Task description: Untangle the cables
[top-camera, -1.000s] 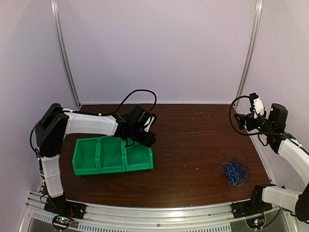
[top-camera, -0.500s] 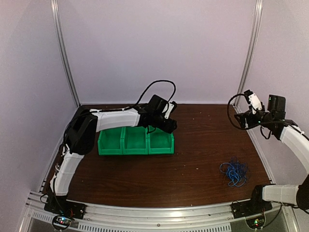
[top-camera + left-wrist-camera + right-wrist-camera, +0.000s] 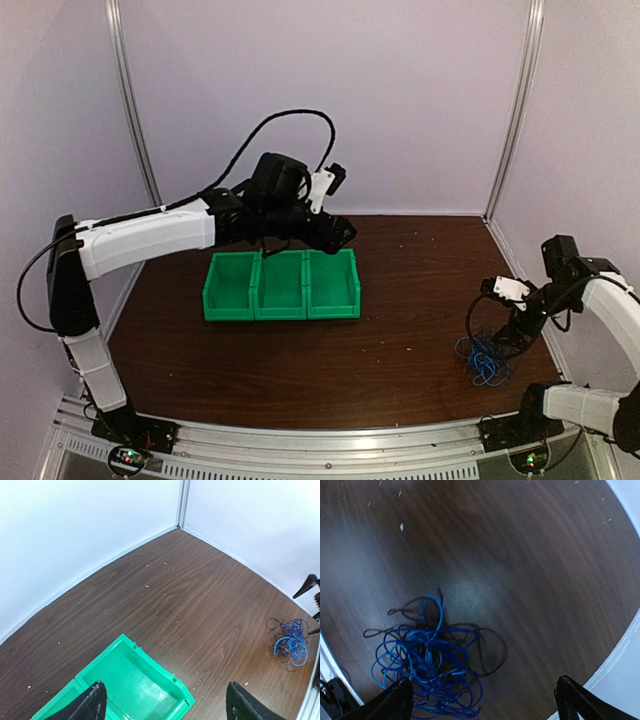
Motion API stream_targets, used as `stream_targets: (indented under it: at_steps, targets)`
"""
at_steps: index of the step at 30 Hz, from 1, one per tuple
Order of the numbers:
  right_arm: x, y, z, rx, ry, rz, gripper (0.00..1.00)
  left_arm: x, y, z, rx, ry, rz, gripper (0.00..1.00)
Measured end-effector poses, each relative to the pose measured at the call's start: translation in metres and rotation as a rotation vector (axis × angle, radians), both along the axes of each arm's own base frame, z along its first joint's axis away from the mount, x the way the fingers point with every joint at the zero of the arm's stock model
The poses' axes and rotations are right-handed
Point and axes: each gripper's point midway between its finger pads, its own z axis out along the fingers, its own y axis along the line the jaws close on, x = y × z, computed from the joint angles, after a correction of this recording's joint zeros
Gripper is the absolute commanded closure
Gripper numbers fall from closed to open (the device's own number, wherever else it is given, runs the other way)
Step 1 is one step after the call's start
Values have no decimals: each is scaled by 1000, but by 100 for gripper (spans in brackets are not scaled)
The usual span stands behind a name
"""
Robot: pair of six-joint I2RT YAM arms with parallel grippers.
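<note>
Right tool point(image 3: 485, 702): fingers spread wide with nothing between them. It is poised over the heap at the lower right of the top view and does not appear to touch it.
Cables point(image 3: 430, 665): 1 loose heap lying on the desk, at the lower left of the right wrist view. Bright blue loops are wound through thin black ones, and the number of black strands cannot be told.
Desk point(image 3: 400, 310): dark brown wood grain. Its pale rim runs near the heap in the right wrist view.
Bins point(image 3: 281, 308): green, 3 compartments in 1 row, centre left of the top view, well apart from the heap.
Left tool point(image 3: 165, 705): fingers spread, holding nothing. It is raised over the right-hand compartment, far from the heap.
Risk 1: closing on the middle of the heap would likely take blue and black together, so it lifts as 1 knot.
Risk 2: with only 1 tool at the heap, a pull may drag the whole clump and tighten the loops.
Risk 3: a drag toward the lower right could carry strands over the desk rim.
Risk 4: black strands barely show against the dark wood, so a pinch may miss them or strike the desk.
Risk 5: thin curly wire may slip from the fingers.
</note>
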Motion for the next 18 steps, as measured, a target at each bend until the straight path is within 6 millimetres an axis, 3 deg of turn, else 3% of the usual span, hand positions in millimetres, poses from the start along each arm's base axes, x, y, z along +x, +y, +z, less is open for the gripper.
stream_targets:
  at_steps: [2, 4, 7, 9, 13, 16, 18]
  targets:
    - [-16, -2, -25, -48, 104, 40, 3, -23, 15, 15, -41, -8, -12, 18]
    - [-25, 1, -43, -88, 184, 90, 6, -29, 21, 14, -49, -3, -11, 18]
    - [-27, 6, -58, -149, 245, 153, 13, -38, 38, -15, -7, 42, 8, 18]
    - [-25, 10, -68, -202, 270, 190, 25, -43, 48, -37, 36, 73, 24, 18]
    - [-31, 43, -85, -253, 313, 327, 51, -51, 67, -54, 75, 87, 59, 18]
    - [-33, 80, -89, -246, 357, 414, 65, -59, 83, -44, 56, 65, 80, 18]
    - [-25, 109, -80, -216, 344, 460, 72, -63, 91, -36, 35, 48, 90, 18]
